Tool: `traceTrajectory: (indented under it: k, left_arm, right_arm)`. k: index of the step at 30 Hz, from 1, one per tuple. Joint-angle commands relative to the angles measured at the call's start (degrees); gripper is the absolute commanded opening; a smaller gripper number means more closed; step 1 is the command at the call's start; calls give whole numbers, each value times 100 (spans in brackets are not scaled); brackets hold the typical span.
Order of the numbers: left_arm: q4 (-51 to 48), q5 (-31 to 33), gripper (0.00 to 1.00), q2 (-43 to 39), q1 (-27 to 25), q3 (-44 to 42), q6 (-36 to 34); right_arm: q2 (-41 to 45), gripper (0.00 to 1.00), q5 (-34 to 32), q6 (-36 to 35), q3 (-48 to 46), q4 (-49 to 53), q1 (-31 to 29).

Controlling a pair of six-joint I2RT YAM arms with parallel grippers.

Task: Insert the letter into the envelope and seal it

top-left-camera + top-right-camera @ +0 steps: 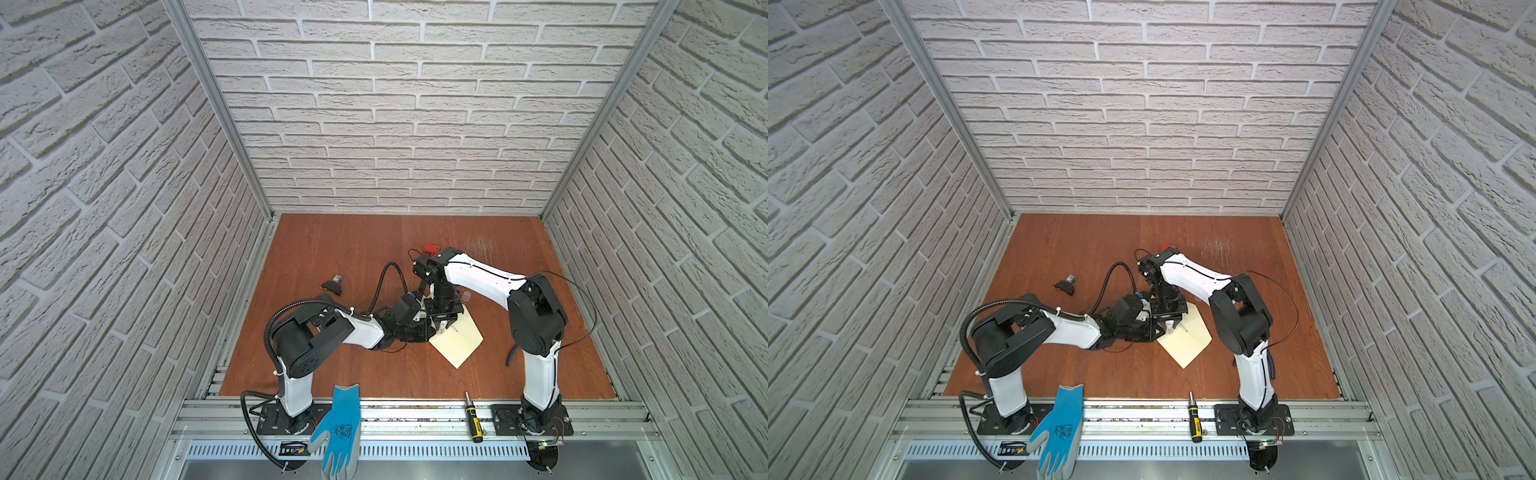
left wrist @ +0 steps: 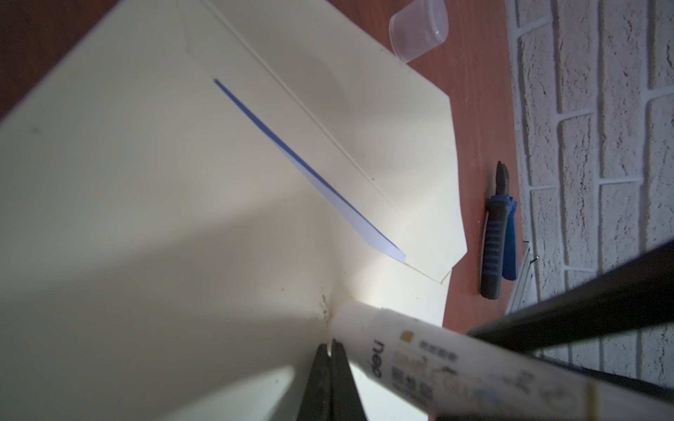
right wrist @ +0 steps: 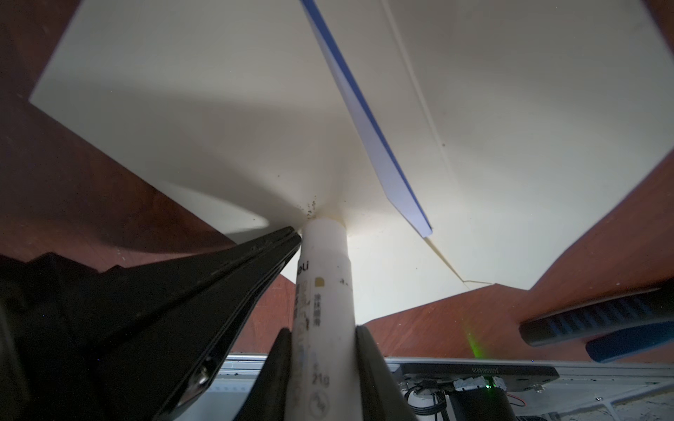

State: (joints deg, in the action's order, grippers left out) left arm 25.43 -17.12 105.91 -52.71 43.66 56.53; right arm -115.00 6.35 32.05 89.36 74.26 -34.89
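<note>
White glue stick (image 3: pixel 324 277) stands clamped between the right gripper's (image 3: pixel 322 337) jaws, its tip pressed onto the cream envelope (image 2: pixel 146 182). Just beside that tip, the left gripper (image 2: pixel 330 351) is pinched fully together against the paper; whether it nips any is unclear. The letter (image 2: pixel 355 218) sits inside the envelope, a blue-edged strip showing at the mouth. The envelope lies on the wooden table (image 1: pixel 332 249).
</note>
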Motion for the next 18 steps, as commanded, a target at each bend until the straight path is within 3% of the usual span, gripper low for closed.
traceTrajectory:
  k: [1, 18]
  left_arm:
    - [-981, 166, 0, 174, 59, -235, -163]
    - [-1218, 71, 0, 156, 129, -237, -372]
  right_arm:
    - [-355, 5, -239, -120, -12, -498, 27]
    - [-629, 5, -1203, -112, -244, -842, 18]
